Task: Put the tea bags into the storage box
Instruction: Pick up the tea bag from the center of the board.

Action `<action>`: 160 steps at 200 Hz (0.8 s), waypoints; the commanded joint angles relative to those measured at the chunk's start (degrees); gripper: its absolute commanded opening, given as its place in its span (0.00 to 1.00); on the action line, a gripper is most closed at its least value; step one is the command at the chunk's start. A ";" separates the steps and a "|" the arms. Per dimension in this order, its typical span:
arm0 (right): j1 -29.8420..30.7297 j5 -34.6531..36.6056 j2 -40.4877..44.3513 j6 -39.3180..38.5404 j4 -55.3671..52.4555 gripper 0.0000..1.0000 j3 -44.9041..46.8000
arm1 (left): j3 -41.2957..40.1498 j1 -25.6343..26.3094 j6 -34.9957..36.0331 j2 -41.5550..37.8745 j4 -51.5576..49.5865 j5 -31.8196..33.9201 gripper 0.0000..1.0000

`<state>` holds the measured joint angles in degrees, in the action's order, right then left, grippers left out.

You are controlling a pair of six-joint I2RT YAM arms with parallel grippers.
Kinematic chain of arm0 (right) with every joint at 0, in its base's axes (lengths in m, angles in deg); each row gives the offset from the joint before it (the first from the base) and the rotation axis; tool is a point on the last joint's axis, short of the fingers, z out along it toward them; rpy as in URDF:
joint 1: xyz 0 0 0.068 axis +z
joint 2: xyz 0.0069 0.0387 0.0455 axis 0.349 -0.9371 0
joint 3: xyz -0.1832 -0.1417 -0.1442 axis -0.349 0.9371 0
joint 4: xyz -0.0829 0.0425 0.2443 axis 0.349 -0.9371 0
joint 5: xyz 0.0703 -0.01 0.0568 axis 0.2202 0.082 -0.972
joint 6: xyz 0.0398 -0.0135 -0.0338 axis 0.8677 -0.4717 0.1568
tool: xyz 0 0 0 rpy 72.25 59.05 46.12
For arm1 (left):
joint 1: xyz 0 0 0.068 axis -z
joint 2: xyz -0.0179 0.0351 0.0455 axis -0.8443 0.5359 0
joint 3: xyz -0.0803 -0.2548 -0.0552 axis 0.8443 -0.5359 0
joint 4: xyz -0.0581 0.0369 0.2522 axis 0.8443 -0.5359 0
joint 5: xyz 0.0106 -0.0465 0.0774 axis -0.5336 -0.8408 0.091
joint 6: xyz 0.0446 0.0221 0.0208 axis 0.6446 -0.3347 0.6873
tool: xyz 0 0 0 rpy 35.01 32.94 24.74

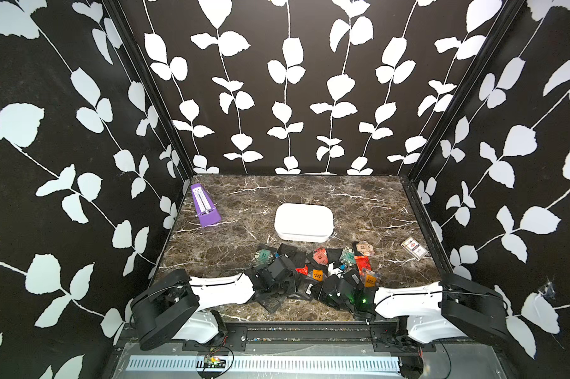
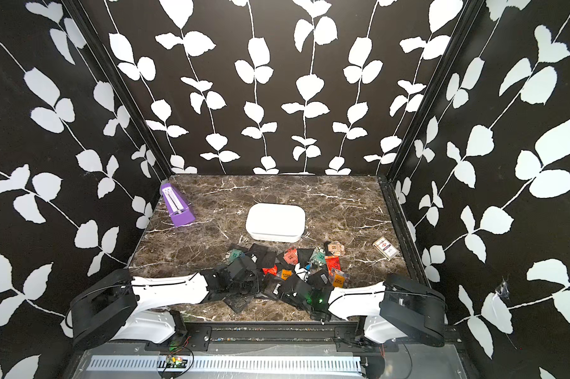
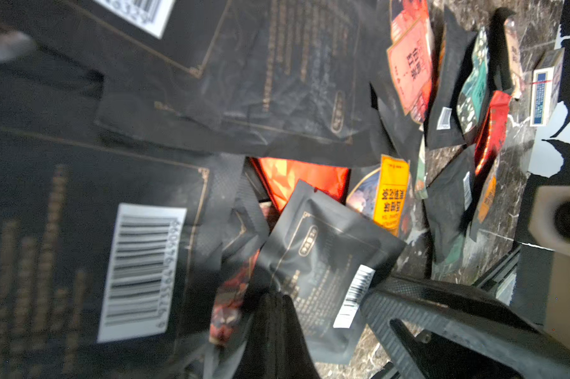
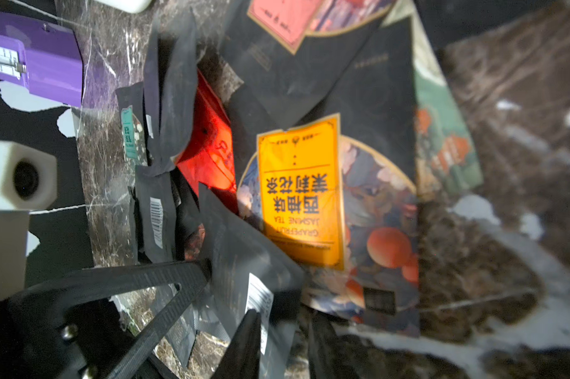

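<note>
White storage box at centre, perhaps lidded, tea bags — mostly black, some red, orange, green — heaped near it.

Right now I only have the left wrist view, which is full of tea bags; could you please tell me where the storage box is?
Observer: The storage box sits near the middle of the table, just beyond the pile of tea bags.
Operator: Thank you; is anything in it yet?
Observer: In both top views it looks plain white; no tea bag shows in it.
Operator: Is anything else standing back there?
Observer: A purple metronome stands in the table's far left corner, apart from the box.
</note>
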<state>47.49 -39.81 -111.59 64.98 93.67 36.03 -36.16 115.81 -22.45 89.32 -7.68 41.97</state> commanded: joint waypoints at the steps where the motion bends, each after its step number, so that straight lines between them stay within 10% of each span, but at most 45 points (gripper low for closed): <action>1: 0.50 0.43 -0.84 0.39 -0.13 0.23 -1.49 | -1.53 0.58 -0.60 0.30 -1.07 0.64 0.00; 107: 1.43 -0.46 -0.71 -1.08 -1.92 0.00 -4.23 | -1.25 0.85 -0.18 -1.59 -2.56 1.64 0.04; 160: 2.19 1.61 8.21 -4.48 -16.70 0.00 -8.02 | 3.94 0.85 2.68 -7.97 -10.26 5.08 0.24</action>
<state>49.09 -40.07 -108.58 63.06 85.87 31.48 -35.81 116.40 -21.94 85.34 -12.22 44.31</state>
